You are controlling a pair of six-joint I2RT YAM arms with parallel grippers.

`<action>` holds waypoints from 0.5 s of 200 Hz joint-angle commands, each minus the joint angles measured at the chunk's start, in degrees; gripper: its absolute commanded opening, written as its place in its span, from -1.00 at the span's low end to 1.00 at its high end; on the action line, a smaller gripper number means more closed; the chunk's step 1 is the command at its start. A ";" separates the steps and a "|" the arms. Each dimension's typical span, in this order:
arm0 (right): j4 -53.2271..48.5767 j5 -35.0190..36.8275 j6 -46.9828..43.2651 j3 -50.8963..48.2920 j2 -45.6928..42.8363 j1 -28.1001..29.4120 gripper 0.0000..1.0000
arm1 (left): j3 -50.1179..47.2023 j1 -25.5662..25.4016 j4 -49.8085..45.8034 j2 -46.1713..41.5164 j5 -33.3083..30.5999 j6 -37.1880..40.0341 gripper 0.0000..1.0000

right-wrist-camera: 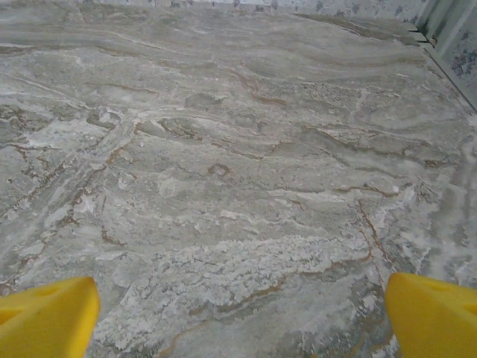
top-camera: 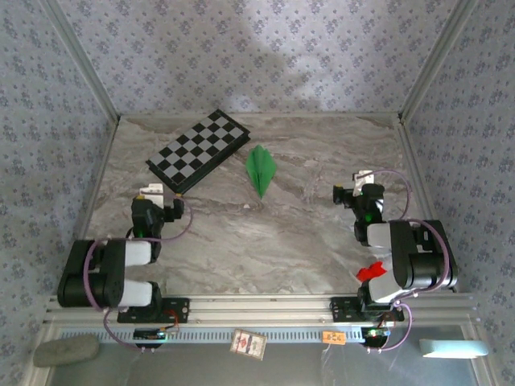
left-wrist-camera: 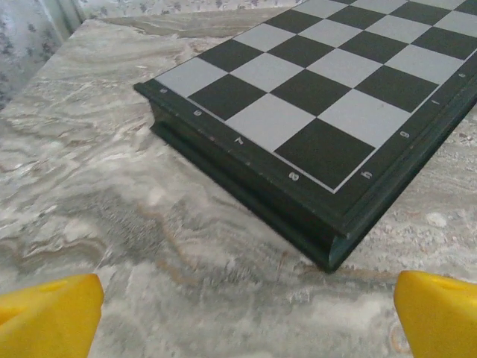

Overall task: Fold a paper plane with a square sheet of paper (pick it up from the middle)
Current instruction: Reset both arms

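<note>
The paper plane (top-camera: 261, 169) is a bright-green creased dart lying flat on the marble table, its point toward the near side, just right of the checkered board. My left gripper (top-camera: 153, 195) sits at the near left, well apart from the plane, beside the board's near corner. Its yellow fingertips (left-wrist-camera: 48, 317) stand wide apart over bare marble, open and empty. My right gripper (top-camera: 364, 180) rests at the near right, also far from the plane. Its yellow fingertips (right-wrist-camera: 45, 317) are spread wide over bare table with nothing between them.
A black-and-white checkered board (top-camera: 197, 149) lies at the back left; its dark green corner (left-wrist-camera: 332, 250) is close in front of my left gripper. Patterned walls with metal posts enclose the table (top-camera: 306, 233) on three sides.
</note>
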 commanded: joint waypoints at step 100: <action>-0.58 -2.49 1.32 2.25 1.56 -2.36 1.00 | 12.05 1.43 -5.02 8.12 -1.04 -2.25 1.00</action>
